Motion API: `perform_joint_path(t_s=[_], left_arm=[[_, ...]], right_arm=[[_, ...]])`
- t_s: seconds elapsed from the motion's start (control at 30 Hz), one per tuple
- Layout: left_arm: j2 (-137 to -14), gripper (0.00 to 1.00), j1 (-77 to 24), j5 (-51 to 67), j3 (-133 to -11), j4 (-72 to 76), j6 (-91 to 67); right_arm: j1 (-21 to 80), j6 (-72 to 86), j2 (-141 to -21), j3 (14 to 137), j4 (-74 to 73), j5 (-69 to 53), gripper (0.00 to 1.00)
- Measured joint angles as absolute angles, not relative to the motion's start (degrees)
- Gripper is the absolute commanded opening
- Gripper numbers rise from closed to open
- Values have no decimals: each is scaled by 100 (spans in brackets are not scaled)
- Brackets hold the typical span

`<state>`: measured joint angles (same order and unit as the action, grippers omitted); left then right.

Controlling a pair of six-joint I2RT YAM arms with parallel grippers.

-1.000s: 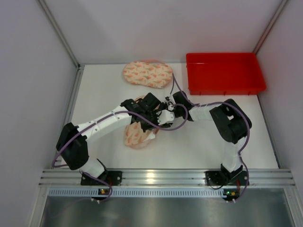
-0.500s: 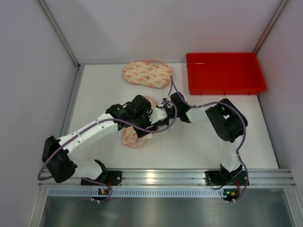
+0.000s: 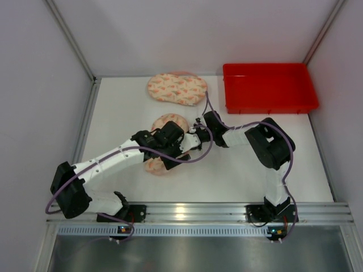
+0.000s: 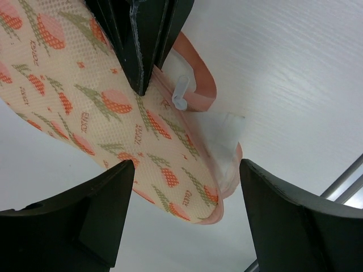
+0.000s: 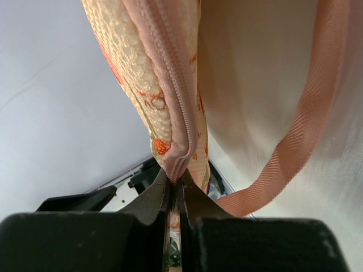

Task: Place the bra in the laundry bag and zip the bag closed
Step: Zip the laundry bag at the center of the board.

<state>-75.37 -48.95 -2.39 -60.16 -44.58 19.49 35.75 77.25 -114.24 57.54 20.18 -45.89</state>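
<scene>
Right wrist view: right gripper (image 5: 176, 182) clenched on zipper seam (image 5: 173, 85) of laundry bag (image 5: 133, 51); left gripper (image 4: 182, 175) spread open astride the bag.
Risk: the thin pinch may slip off the seam if pulled, as nothing else steadies the bag.

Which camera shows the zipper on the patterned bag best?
The right wrist view: the zipper runs close-up down the bag's edge into the shut right fingers. The left wrist view shows the bag's patterned side and only a short zipper stretch beside a pale tab. From above, arms cover much of the bag; no zipper shows.
</scene>
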Motion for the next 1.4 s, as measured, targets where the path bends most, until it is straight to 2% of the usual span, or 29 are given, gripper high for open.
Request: perform_joint_path(t_s=[0.33, 0.73, 1.07, 1.4], left_arm=[[-8062, 80, -4954, -1236, -5927, -3931, 1730], [-7708, 81, -4967, -2193, -5177, -3122, 1951], [-7496, 84, -4965, -2322, -4292, -1634, 2657], [-8097, 88, -4969, -2482, -4209, -757, 3004]], right_arm=[[3575, 7946, -11424, 5736, 2182, -4519, 0], [3575, 7937, -11419, 5664, 2209, -4423, 0], [3579, 8171, -11419, 5551, 2495, -4440, 0], [3586, 8230, -11419, 5472, 2567, -4283, 0]])
